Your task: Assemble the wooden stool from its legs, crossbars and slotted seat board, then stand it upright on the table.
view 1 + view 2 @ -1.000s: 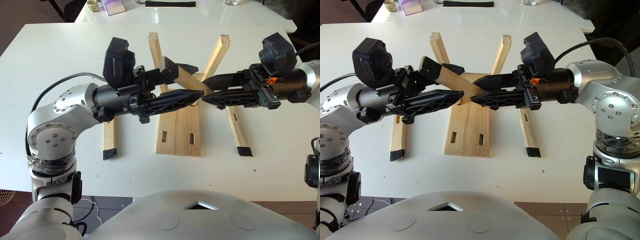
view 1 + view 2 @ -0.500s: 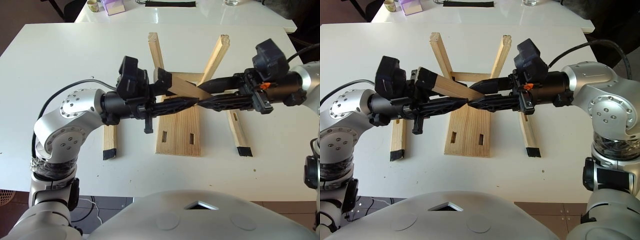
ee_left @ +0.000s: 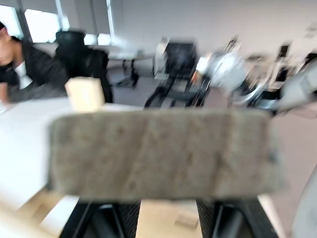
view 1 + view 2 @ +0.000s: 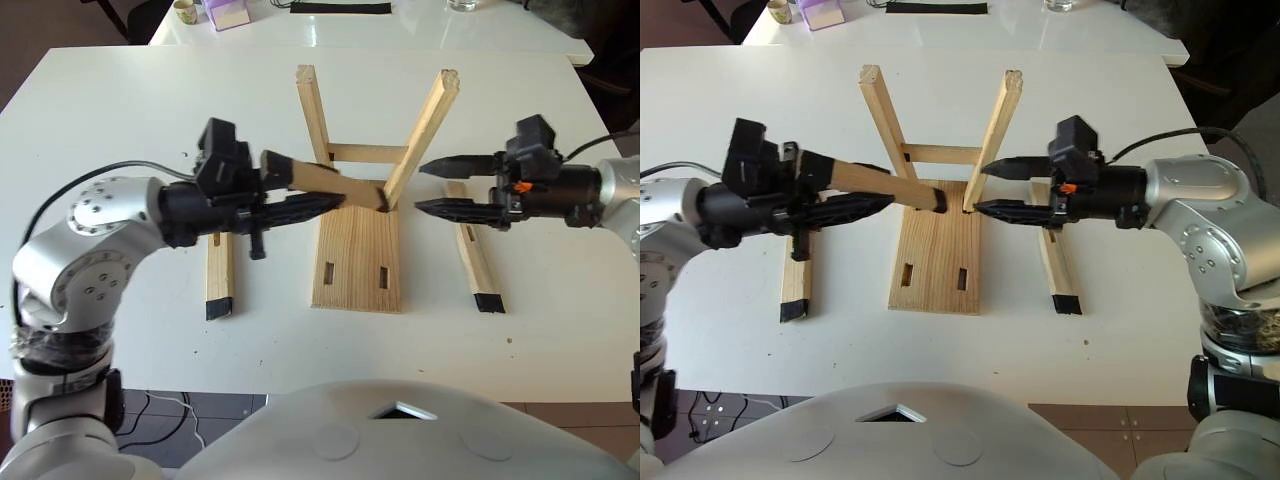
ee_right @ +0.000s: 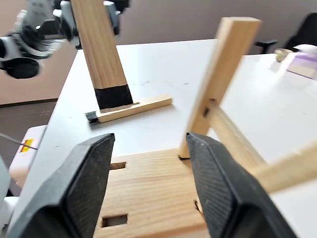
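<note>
My left gripper is shut on a wooden crossbar held nearly level over the table. The crossbar's black-tipped end hangs by the far edge of the slotted seat board. In the left wrist view the crossbar's butt end sits just above the fingers. Two legs joined by a crossbar stand in the far end of the board. My right gripper stands open just right of that frame, with nothing in it. The right wrist view has its fingers over the board.
One loose leg lies on the table left of the board and another to its right. A cup and a purple box stand on the table beyond. The near table strip is bare.
The right gripper has let go of the crossbar, opened and drawn back to the right. The left arm has pulled left with the crossbar, whose black tip has come down towards the board.
</note>
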